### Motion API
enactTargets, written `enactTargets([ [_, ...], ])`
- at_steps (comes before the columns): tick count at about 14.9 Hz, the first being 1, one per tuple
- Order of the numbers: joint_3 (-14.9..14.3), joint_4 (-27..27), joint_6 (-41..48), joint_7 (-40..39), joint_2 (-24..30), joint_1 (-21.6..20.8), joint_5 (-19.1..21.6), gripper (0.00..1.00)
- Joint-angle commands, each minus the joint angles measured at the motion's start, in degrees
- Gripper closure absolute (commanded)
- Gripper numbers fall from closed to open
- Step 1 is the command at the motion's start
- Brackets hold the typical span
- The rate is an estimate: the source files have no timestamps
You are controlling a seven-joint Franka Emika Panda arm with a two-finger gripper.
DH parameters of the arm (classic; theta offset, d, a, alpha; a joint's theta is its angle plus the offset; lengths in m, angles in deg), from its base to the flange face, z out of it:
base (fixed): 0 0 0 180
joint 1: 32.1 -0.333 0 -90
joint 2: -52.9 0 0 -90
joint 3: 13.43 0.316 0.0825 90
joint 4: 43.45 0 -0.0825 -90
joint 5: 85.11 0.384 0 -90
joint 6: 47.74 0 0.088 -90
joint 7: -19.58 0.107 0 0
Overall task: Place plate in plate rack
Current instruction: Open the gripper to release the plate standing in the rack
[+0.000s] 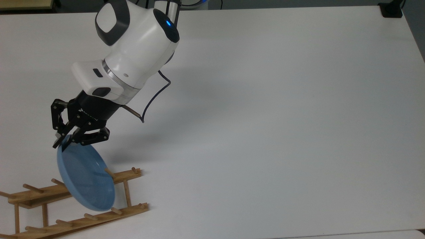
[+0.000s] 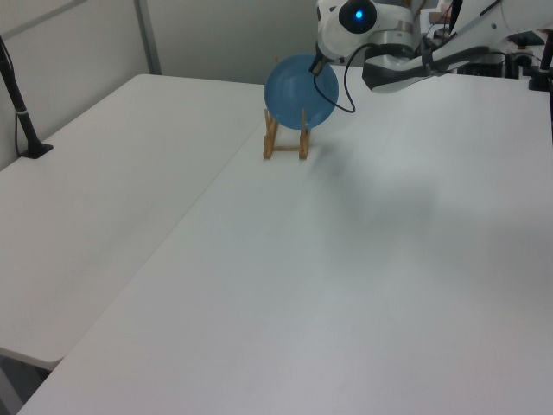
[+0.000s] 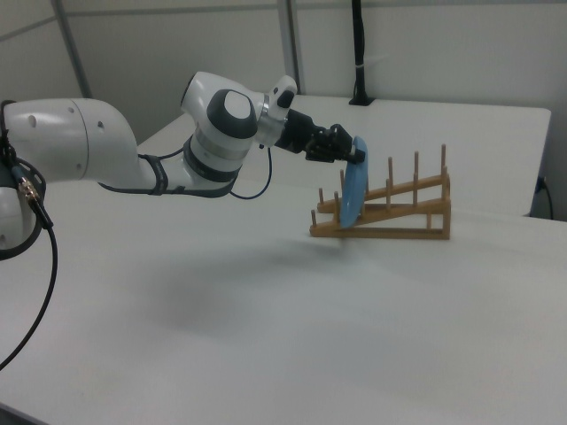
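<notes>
The light-blue plate (image 1: 85, 182) stands nearly on edge over the wooden plate rack (image 1: 63, 223) at the top view's lower left. Its lower rim is down between the two rails, near the rack's end pegs. My gripper (image 1: 63, 143) is shut on the plate's upper rim. From the left view the plate (image 2: 299, 92) faces the camera, down in the rack (image 2: 285, 145), with the gripper (image 2: 314, 66) at its upper right. The right view shows the plate (image 3: 353, 197) edge-on, leaning among the pegs of the rack (image 3: 399, 217), held at its top by the gripper (image 3: 357, 152).
The white table (image 1: 282, 116) stretches wide to the top view's right of the rack. A black post (image 2: 22, 117) stands on the adjoining table at the left view's left. A black clamp base (image 1: 391, 10) sits at the top view's upper right corner.
</notes>
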Motion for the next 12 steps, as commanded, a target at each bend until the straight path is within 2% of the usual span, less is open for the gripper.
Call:
enactTargets([
  [1,-0.73,0.63,-0.07,2.00,-0.89,-0.63,-2.05,0.62],
  [8,-0.73,0.81,-0.15,2.09,-1.32,-0.72,-2.05,0.62],
  [9,-0.73,1.59,-0.15,2.09,-1.41,-0.72,-2.05,0.61],
  [11,-0.64,2.74,-0.15,2.87,-1.85,-0.72,-1.96,0.52],
  [12,-0.64,2.83,-0.15,3.75,-1.85,-0.63,-1.96,0.52],
])
